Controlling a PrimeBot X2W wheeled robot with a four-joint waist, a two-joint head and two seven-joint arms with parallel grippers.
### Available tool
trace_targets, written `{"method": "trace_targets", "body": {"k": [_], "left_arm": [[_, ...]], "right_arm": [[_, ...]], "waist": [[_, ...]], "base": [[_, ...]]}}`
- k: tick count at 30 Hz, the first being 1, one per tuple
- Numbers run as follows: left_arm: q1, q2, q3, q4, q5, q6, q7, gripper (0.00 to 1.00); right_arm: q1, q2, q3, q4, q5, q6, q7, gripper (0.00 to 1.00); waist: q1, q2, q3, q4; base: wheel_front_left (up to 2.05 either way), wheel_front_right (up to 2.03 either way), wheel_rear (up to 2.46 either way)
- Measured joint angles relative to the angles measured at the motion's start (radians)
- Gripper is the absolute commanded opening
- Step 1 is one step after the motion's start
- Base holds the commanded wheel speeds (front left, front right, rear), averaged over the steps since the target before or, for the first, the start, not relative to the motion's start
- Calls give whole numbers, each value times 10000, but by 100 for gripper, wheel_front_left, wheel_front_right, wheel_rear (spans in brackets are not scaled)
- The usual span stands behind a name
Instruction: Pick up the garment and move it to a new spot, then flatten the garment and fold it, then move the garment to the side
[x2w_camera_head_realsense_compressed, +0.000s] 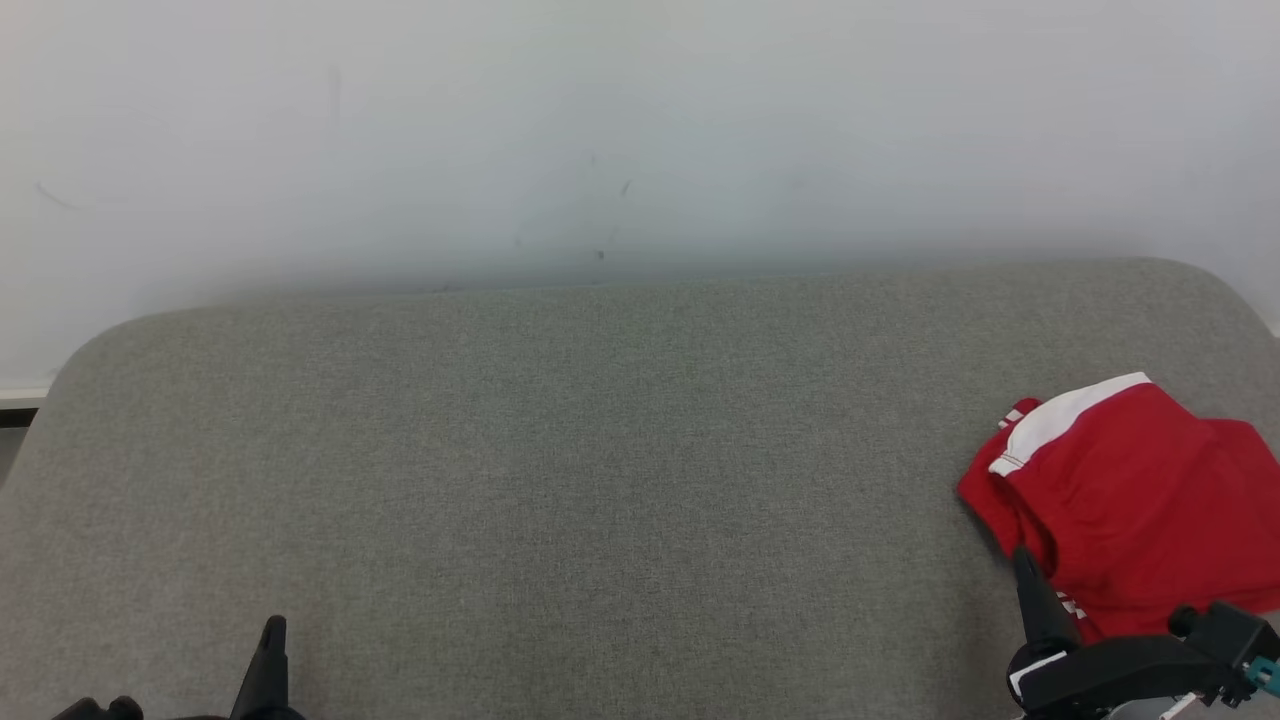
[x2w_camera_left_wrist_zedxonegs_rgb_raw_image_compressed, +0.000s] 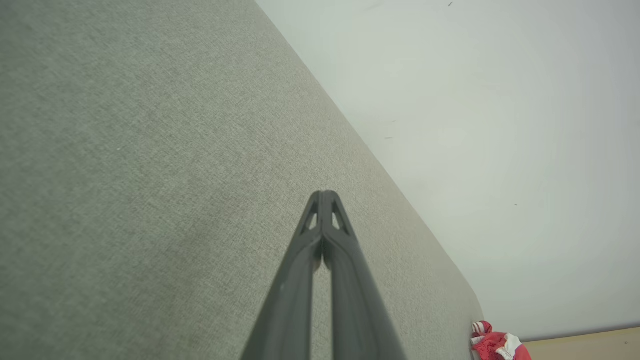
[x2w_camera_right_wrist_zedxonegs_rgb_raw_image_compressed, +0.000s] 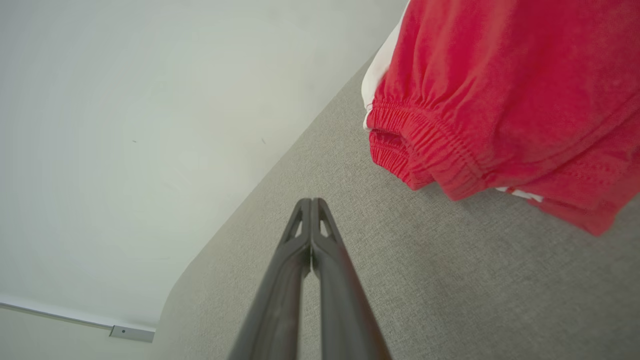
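One garment lies just beside the right tool — tips pressed together, empty.

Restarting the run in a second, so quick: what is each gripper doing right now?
Left gripper: shut, holding nothing.
Right gripper: shut, holding nothing; the garment is not gripped.

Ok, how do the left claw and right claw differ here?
The right claw sits close beside the red garment. The left claw is far from it, over bare grey cushion. In head view, more of the right claw's black base shows than of the left claw's. Shared: both are shut, hold nothing, and point toward the wall.
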Motion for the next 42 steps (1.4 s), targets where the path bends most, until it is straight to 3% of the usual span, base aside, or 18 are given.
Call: {"method": "trace_targets", "body": {"k": [42], "left_arm": [[-592, -523, 1312, 203, -5016, -976, 1120, 0]], "right_arm": [[-661, -8, -583, 401, 5187, 652, 970, 0]], "waist": [[0, 0, 259, -364]], "base": [[0, 0, 0]]}}
